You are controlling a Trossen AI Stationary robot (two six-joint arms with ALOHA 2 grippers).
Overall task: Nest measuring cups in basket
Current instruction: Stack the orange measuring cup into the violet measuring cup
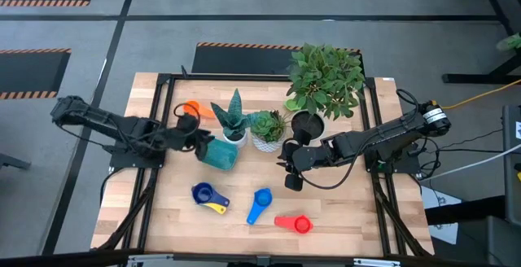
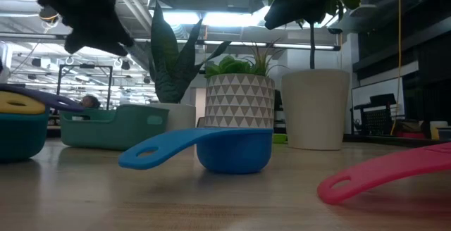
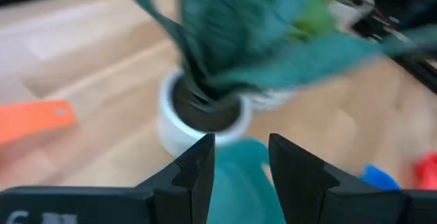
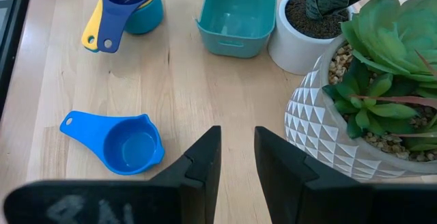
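The teal basket (image 1: 221,155) (image 4: 239,9) rests flat on the table beside the white pot of the spiky plant (image 1: 234,133). My left gripper (image 1: 203,142) (image 3: 241,142) hovers open above the basket's left end; the low view shows it raised clear of the basket (image 2: 113,127). An orange cup (image 1: 193,110) lies behind it. A navy cup sits in a yellow one in a light blue one (image 1: 207,195) (image 4: 126,2). The blue cup (image 1: 259,204) (image 4: 126,145) and the red cup (image 1: 295,223) lie apart near the front. My right gripper (image 1: 289,169) (image 4: 237,135) is open and empty, just behind the blue cup.
Three potted plants stand in a row across the table's middle: the spiky one, a succulent in a patterned pot (image 1: 267,130) (image 4: 355,115), and a tall leafy one (image 1: 324,80). Bare wood lies between the basket and the front cups.
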